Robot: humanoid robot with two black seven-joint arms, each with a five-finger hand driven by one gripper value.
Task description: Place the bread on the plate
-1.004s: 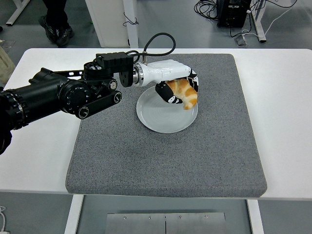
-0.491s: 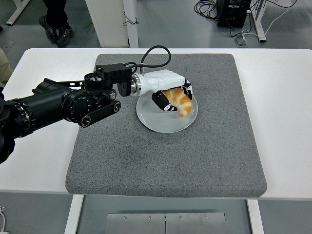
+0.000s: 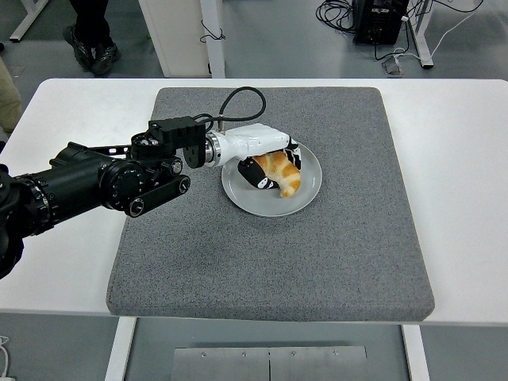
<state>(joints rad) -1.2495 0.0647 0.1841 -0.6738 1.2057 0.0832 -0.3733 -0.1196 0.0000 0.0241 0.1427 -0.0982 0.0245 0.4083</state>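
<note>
The bread point(image 3: 279, 171), a golden croissant, is being gripped in the curled fingers of the left hand point(image 3: 268, 163) directly over the plate point(image 3: 305, 194), which is lying at the centre of the grey mat point(image 3: 270, 254). The pastry's long axis is being held from ten o'clock toward four o'clock, its lower tip apparently touching or just above the dish. Only a release seems to be called for. The right hand is not being shown.

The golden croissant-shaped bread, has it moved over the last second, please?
Yes. The golden croissant-shaped bread, held in the left hand, shifted left from the round grey plate's right rim toward its centre.
</note>
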